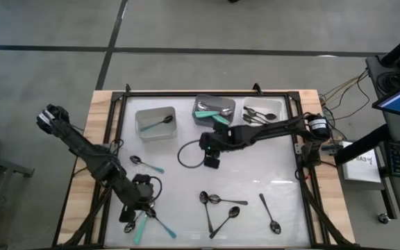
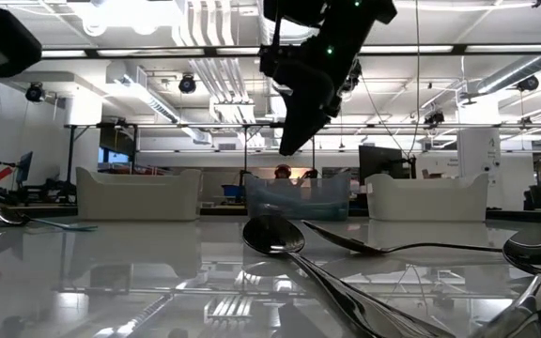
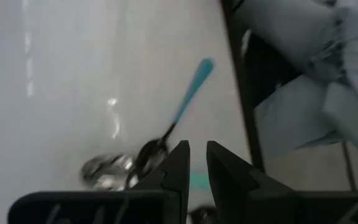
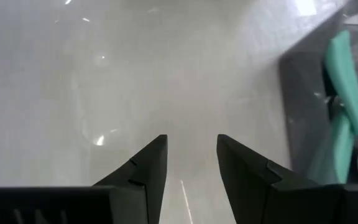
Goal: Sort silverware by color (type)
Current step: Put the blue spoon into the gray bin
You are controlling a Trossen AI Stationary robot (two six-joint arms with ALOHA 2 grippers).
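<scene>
Teal-handled spoons [image 1: 148,223] lie in a small heap at the near left, and my left gripper [image 1: 139,208] hovers just above them. Its fingers [image 3: 197,146] stand a narrow gap apart with nothing between them, right by one teal spoon [image 3: 180,115] and a shiny bowl [image 3: 104,168]. My right gripper [image 1: 207,154] hangs open and bare over the table's middle [image 4: 191,140], in front of the grey bin [image 1: 214,110] that holds teal spoons [image 4: 344,93]. Another teal spoon [image 1: 146,164] lies at mid-left. Dark spoons [image 1: 217,205] lie at the near middle.
Three bins stand along the far side: a white one [image 1: 155,123] with one spoon in it, the grey one, and a right one [image 1: 262,111] with dark spoons. One more dark spoon [image 1: 269,212] lies at the near right. A raised black frame [image 1: 117,132] borders the table.
</scene>
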